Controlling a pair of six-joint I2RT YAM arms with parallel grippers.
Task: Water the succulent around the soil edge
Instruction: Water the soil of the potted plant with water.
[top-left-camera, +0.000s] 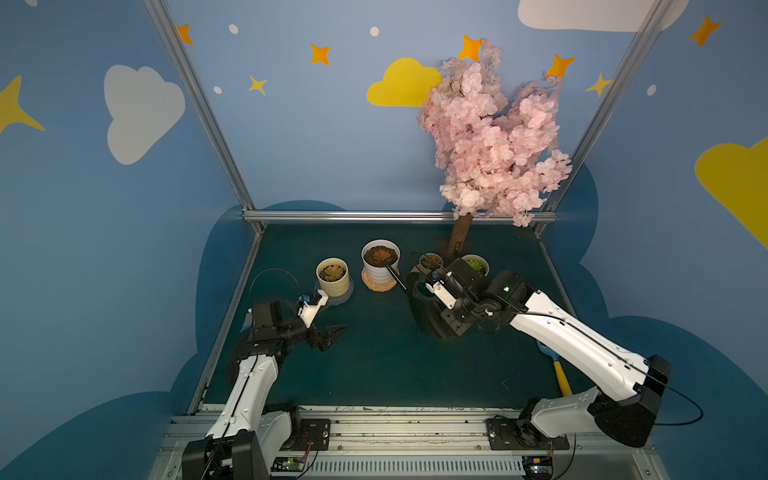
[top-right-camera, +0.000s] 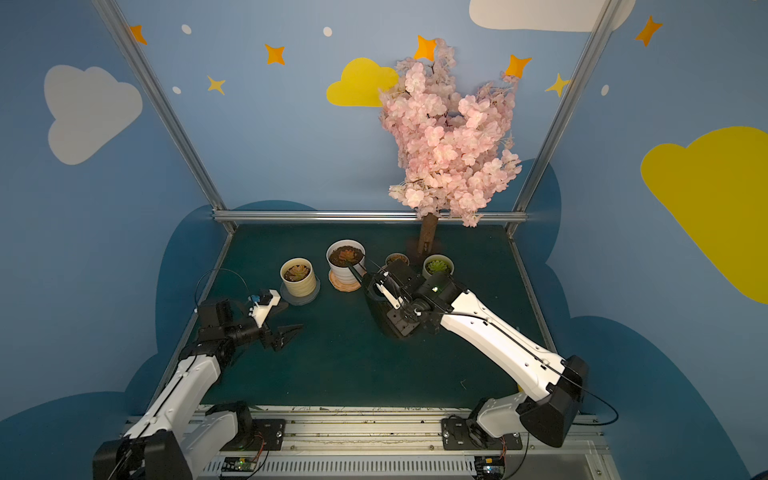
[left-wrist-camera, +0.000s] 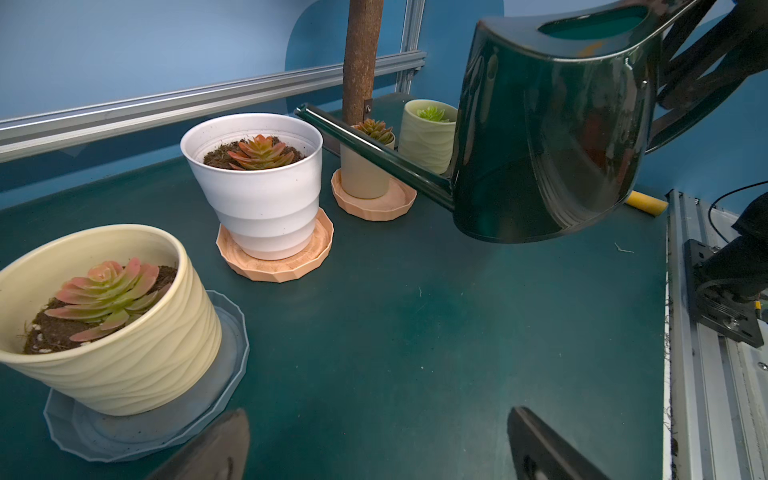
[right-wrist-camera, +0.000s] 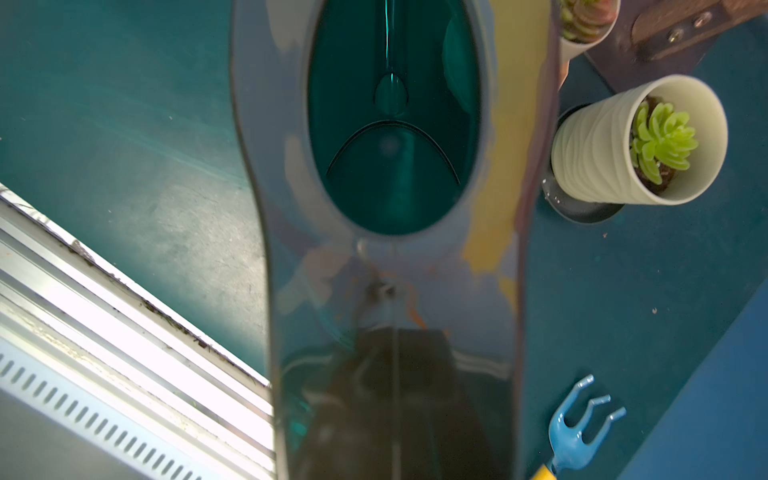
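Silver rail (top-left-camera: 395, 428) along the near edge of the dark-green tabletop (top-left-camera: 374, 374). Just beyond it on the left, left claw (top-left-camera: 330, 318) low over the tabletop, spread wide, gripping nothing. On the right, right claw (top-left-camera: 446, 322) pressed tight, pinching the handle of the dark-green watering can (left-wrist-camera: 548, 137); can raised off the tabletop. Blue hand rake (right-wrist-camera: 573, 432) flat near the right edge. Farther in, spout (top-left-camera: 395, 275) reaching across to the white pot (left-wrist-camera: 257, 199), tip over the soil just beside the red-tinged succulent (left-wrist-camera: 259, 151). Cannot tell whether water runs. White pot on a peach saucer (left-wrist-camera: 274, 266), between a cream pot (left-wrist-camera: 124, 332) to the left and a small beige pot (left-wrist-camera: 365, 174) and pale-green pot (right-wrist-camera: 602, 141) to the right. Farthest back, pink-blossomed tree (top-left-camera: 494, 137) at the rear frame.
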